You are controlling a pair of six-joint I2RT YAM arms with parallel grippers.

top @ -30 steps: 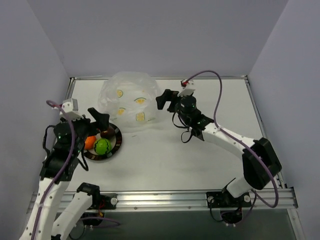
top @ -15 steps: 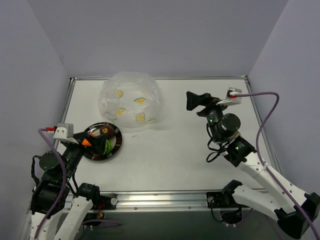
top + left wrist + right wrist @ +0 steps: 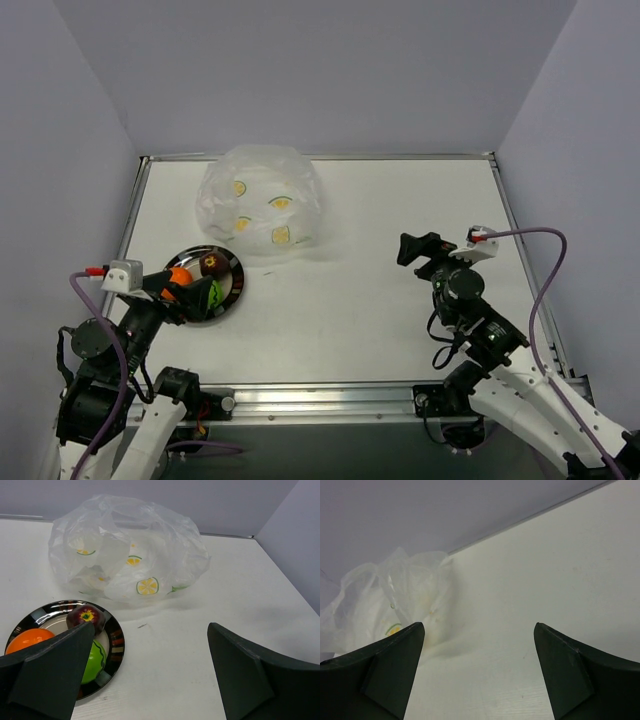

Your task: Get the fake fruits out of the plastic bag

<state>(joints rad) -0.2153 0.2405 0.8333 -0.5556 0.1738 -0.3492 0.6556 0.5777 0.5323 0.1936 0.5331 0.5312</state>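
Observation:
The plastic bag (image 3: 262,205) lies crumpled at the back left of the table, printed with lemon slices; it also shows in the left wrist view (image 3: 127,555) and the right wrist view (image 3: 395,605). The orange fruit (image 3: 27,639), green fruit (image 3: 92,661) and dark brown fruit (image 3: 86,616) sit on a round dark-rimmed plate (image 3: 116,642) in front of the bag. My left gripper (image 3: 185,285) is open and empty, drawn back over the plate's near left side. My right gripper (image 3: 418,250) is open and empty, far right of the bag.
The plate (image 3: 233,290) stands at the table's near left. Grey walls close in the table on three sides. A metal rail (image 3: 330,395) runs along the front edge.
Both arms have pulled back toward their bases: the left gripper from above the plate toward the near left, the right gripper from beside the bag to the right front.

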